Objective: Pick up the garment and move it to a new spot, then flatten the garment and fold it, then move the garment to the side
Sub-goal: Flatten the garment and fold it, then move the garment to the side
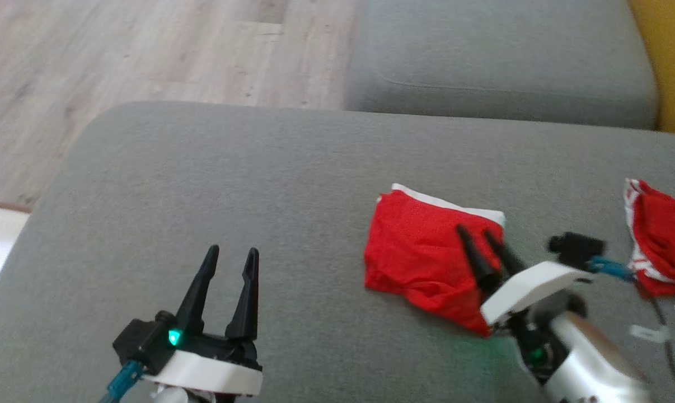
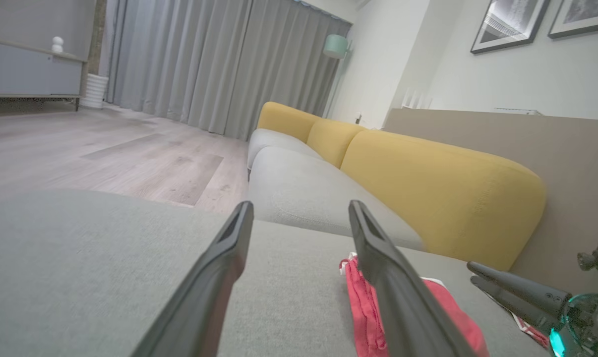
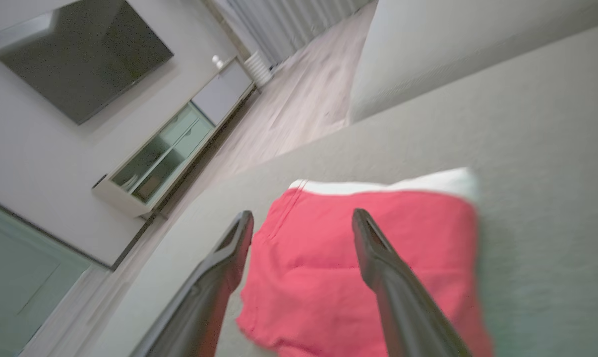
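Observation:
The garment point(image 1: 421, 252) is red with a white band, lying folded on the grey cushion point(image 1: 231, 184), right of centre. It also appears in the right wrist view, garment point(image 3: 328, 263), and at the lower right of the left wrist view, garment point(image 2: 363, 307). My right gripper point(image 1: 476, 232) hovers over its near right part, open, with nothing between the fingers point(image 3: 378, 258). My left gripper point(image 1: 232, 253) stands open over bare cushion at the lower left, well apart from the garment.
A second red and white cloth point(image 1: 659, 240) lies at the right edge of the cushion, with cables beside it. A further grey seat point(image 1: 500, 56) and yellow backrest point(image 2: 443, 193) lie beyond. Wooden floor point(image 1: 119, 50) borders the cushion's far left edge.

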Robot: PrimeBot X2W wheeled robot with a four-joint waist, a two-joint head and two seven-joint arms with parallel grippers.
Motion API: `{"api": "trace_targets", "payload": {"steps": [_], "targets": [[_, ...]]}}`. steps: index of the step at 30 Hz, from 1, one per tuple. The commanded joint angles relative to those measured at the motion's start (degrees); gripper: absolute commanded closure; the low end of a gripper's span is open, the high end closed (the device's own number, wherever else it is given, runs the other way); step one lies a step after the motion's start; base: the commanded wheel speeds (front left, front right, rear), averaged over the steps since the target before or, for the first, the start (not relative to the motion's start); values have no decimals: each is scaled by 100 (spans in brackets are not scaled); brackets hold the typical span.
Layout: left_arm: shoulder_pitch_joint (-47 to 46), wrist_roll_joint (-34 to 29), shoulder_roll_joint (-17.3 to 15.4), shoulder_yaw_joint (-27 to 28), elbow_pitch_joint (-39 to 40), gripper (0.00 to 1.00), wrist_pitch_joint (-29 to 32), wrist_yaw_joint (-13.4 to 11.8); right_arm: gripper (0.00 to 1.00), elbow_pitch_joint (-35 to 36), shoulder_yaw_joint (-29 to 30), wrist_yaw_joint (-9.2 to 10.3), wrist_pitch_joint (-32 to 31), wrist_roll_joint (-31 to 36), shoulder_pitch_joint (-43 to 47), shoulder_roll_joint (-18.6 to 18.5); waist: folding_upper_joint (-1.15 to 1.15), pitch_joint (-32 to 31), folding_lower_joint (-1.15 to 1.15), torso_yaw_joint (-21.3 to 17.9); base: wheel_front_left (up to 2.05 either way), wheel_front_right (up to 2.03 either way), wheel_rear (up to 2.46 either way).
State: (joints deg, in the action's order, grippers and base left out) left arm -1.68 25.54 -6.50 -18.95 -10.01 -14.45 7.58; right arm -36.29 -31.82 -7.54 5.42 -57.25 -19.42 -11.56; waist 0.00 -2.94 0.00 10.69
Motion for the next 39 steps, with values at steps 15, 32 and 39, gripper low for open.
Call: {"api": "trace_targets", "payload": {"steps": [15, 32, 39], "targets": [[-278, -278, 156, 406, 237, 0, -55, -9, 0, 387, 1829, 5, 954, 2885, 274, -258, 0, 130, 0, -967, 0, 0, 0], [-106, -855, 302, 704, 6, 0, -55, -9, 0, 1579, 2725, 5, 957, 4773, 1436, 673, 0, 185, 0, -1082, 0, 0, 0], [-166, -862, 335, 656, 67, 0, -55, -9, 0, 1561, 2781, 5, 957, 4996, 1336, 735, 0, 328, 0, -917, 0, 0, 0]]}}
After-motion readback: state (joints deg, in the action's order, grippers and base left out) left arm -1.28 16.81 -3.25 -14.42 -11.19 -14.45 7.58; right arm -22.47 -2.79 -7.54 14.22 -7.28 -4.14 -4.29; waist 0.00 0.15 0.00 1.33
